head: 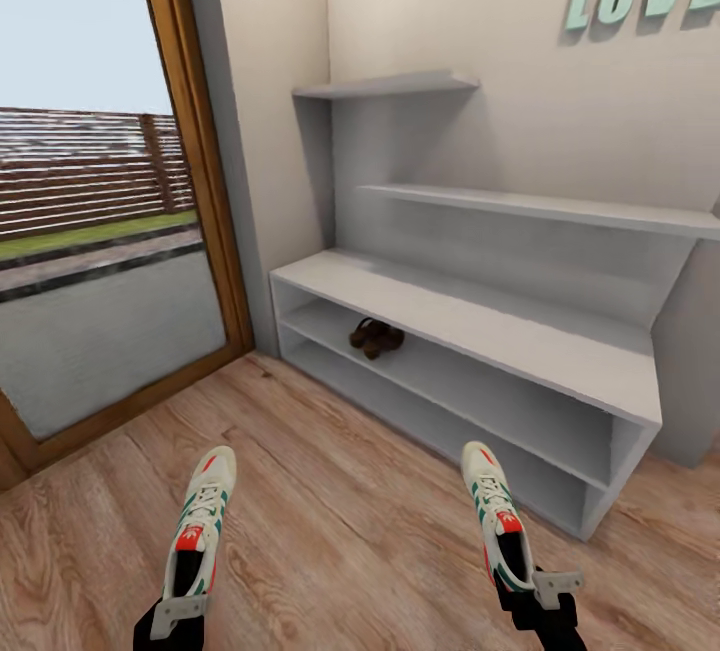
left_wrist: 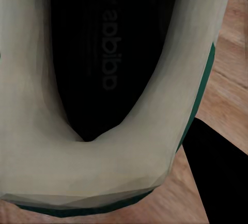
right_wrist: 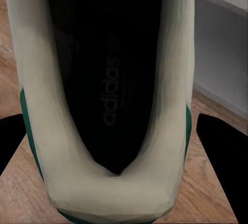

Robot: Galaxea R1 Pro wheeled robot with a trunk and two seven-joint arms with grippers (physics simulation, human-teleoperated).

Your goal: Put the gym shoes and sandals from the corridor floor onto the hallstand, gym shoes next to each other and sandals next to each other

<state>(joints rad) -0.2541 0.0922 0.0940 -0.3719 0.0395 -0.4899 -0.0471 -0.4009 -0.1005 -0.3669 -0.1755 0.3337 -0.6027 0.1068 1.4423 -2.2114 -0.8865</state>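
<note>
White leather gym shoes (head: 200,516) | hands clamp heels | grey hallstand (head: 480,331)

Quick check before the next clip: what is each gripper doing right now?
Left gripper: closed on the heel of the left gym shoe.
Right gripper: closed on the heel of the right gym shoe.

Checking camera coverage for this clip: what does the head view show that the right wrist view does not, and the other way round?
Head view alone: the brown strappy sandals on the light-grey hallstand's middle shelf, the left gripper holding the second white sneaker, the glass door and the LOVE wall letters.

Right wrist view alone: the dark insole with its adidas print.

Both: the right gripper's white green-striped sneaker, the wood-plank floor, and part of the hallstand.
</note>
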